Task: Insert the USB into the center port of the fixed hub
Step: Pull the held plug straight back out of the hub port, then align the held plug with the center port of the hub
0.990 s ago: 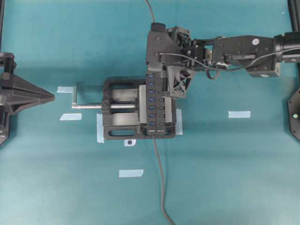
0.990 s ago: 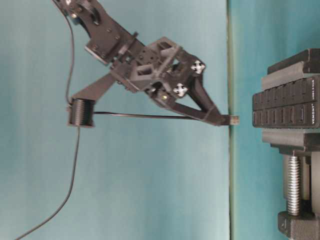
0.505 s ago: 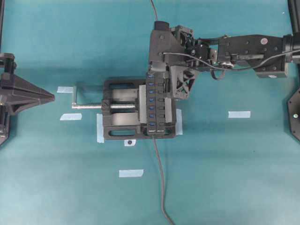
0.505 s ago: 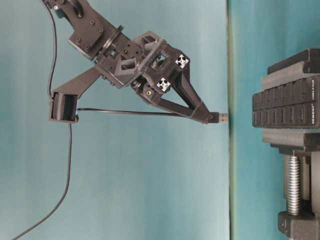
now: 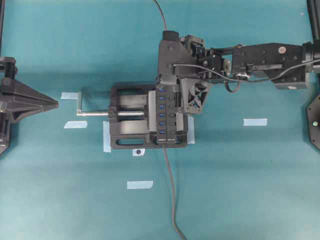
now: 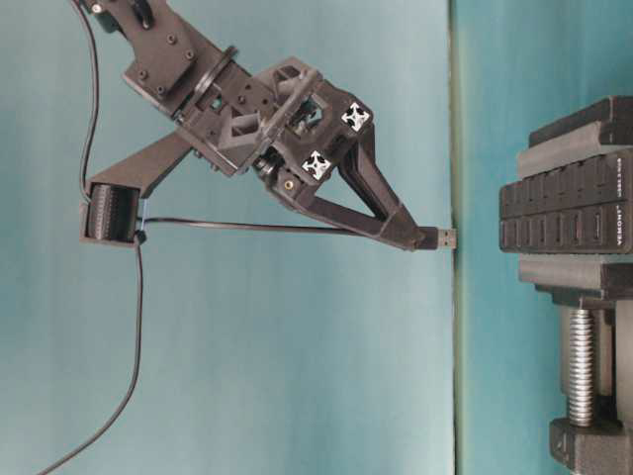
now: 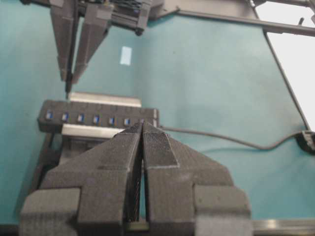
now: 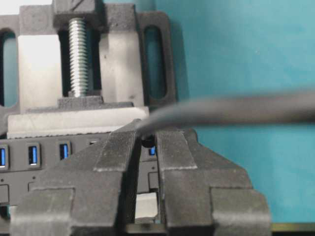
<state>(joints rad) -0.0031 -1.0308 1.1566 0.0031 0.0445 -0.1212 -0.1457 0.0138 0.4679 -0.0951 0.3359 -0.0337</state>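
The USB (image 6: 442, 237), clamped in the nearly closed right gripper (image 6: 420, 237), has been carried along the fixed hub (image 5: 165, 112) from its end toward the center port (image 5: 162, 110), not yet reached.

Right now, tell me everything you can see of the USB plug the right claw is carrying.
The USB is a small plug with a black body and a silvery metal tip, on a long thin dark cable trailing back to a holder on the arm. The right claw is shut on its body. In the table-level view its tip points at the fixed hub, apart from it, not yet inserted.
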